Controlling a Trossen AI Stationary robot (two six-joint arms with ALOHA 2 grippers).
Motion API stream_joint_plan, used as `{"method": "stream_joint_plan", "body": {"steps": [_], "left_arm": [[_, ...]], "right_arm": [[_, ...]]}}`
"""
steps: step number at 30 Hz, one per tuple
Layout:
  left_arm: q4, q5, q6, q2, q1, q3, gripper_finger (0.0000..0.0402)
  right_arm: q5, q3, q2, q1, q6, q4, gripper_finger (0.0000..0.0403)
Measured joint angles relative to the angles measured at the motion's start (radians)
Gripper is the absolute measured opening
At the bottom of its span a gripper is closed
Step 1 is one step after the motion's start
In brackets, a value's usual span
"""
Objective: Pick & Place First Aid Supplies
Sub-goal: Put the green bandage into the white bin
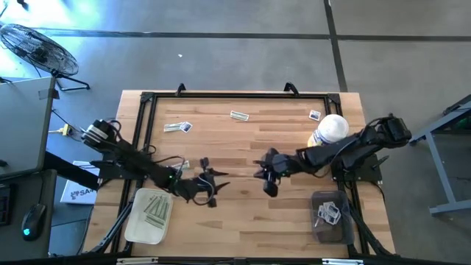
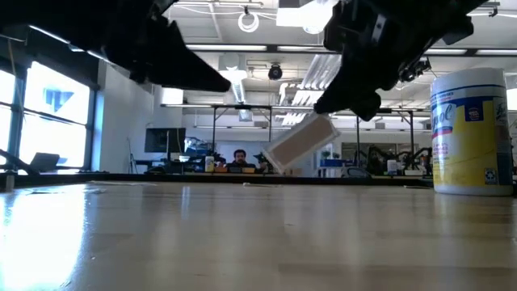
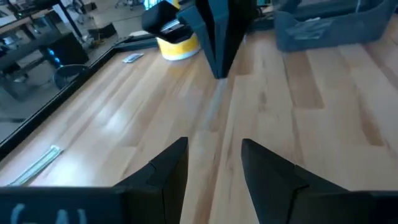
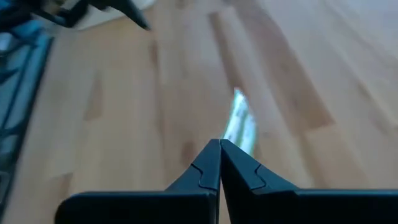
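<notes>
We see the right hand (image 4: 220,149) lifted above the middle of the wooden tabletop (image 1: 243,147), clenched on a narrow pale greenish-white strip packet (image 4: 239,124).

In the low view that packet (image 2: 300,143) hangs tilted in the air, clear of the wood. The left hand (image 3: 214,163) hovers near the tabletop's middle too, facing the right one, its fingers released and apart with nothing between them. More strip packets (image 1: 156,209) lie in the cream oval tray (image 1: 140,228) at the near left corner. Others lie along the far edge: a strip (image 1: 239,115), another strip (image 1: 175,126), and a small white square packet (image 1: 315,115). The yellow white-capped bottle (image 1: 330,130) stands by the right edge, and the dark grey bin (image 1: 331,215) sits at the near right corner.
</notes>
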Motion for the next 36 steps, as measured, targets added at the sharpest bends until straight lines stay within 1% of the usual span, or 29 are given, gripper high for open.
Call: {"method": "stream_joint_plan", "body": {"steps": [3, 7, 10, 13, 16, 21, 24, 27, 29, 32, 36], "left_arm": [[-0.002, 0.071, -0.013, 0.035, 0.025, 0.048, 0.0147], [0.002, 0.254, -0.063, 0.078, 0.072, 0.100, 0.0147], [0.003, 0.347, -0.076, 0.113, 0.092, 0.129, 0.0147], [0.001, 0.360, -0.074, 0.155, 0.097, 0.152, 0.0147], [-0.002, 0.340, -0.073, 0.179, 0.103, 0.169, 0.0147], [0.000, 0.311, -0.068, 0.184, 0.103, 0.173, 0.0147], [-0.001, 0.288, -0.064, 0.184, 0.102, 0.173, 0.0147], [0.010, 0.301, -0.012, 0.184, 0.095, 0.173, 0.0147], [0.012, 0.318, 0.064, 0.184, 0.076, 0.173, 0.0147], [0.006, 0.291, 0.149, 0.184, 0.046, 0.173, 0.0147], [0.011, 0.289, 0.141, 0.184, 0.054, 0.173, 0.0147]], "right_arm": [[-0.026, 0.001, 0.010, 0.029, -0.002, 0.044, 0.0000], [-0.053, 0.002, 0.031, 0.056, -0.007, 0.113, 0.0000], [-0.055, 0.002, 0.039, 0.068, -0.006, 0.148, 0.0000], [-0.067, 0.002, 0.040, 0.073, -0.008, 0.175, 0.0000], [-0.098, 0.002, 0.040, 0.074, -0.019, 0.204, 0.0000], [-0.140, 0.002, 0.040, 0.074, -0.026, 0.218, 0.0000], [-0.144, 0.002, 0.040, 0.074, -0.004, 0.209, 0.0000], [-0.143, 0.002, 0.040, 0.074, 0.023, 0.179, 0.0000], [-0.143, 0.002, 0.040, 0.074, 0.025, 0.154, 0.0000], [-0.144, 0.002, 0.040, 0.074, 0.026, 0.145, 0.0000], [-0.144, 0.002, 0.040, 0.074, 0.021, 0.177, 0.0000]]}}
